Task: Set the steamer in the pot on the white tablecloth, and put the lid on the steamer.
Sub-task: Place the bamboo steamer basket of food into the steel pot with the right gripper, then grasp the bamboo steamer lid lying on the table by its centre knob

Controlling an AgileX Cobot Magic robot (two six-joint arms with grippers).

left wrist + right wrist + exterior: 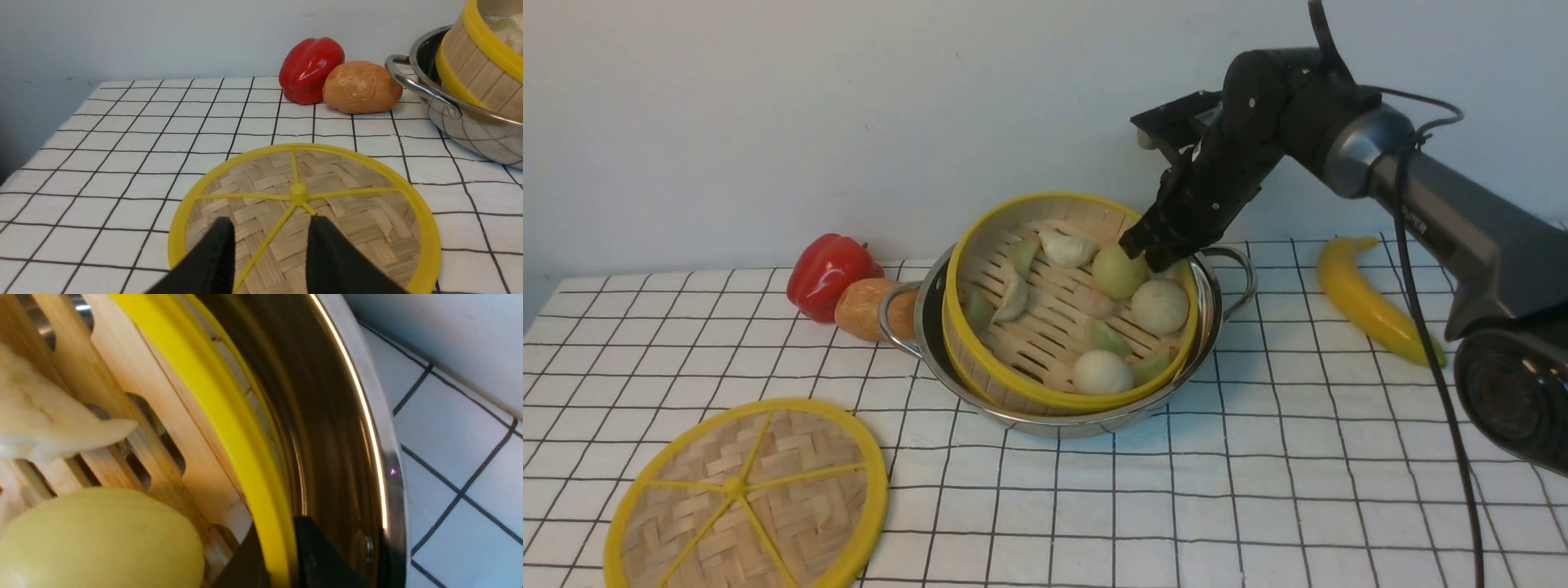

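The steamer (pixel 1054 327), a yellow-rimmed bamboo basket holding pale dumplings and buns, sits tilted inside the shiny steel pot (pixel 1045 420) on the white tablecloth (pixel 1258 490). My right gripper (pixel 1147 249) is shut on its far-right rim; in the right wrist view the gripper (pixel 278 539) has one finger on each side of the steamer's yellow rim (pixel 204 396), with the pot wall (pixel 327 437) beside it. The woven lid (pixel 760 490) lies flat at the front left. My left gripper (pixel 269 220) is held part open on the near side of the lid (pixel 347 196), pointing toward it, holding nothing. It is out of the front view.
A red bell pepper (pixel 829 273) and a brown bread roll (pixel 870 309) lie against the pot's left handle (pixel 894 322). A banana (pixel 1368 298) lies at the right, under my right arm. A wall stands close behind the table.
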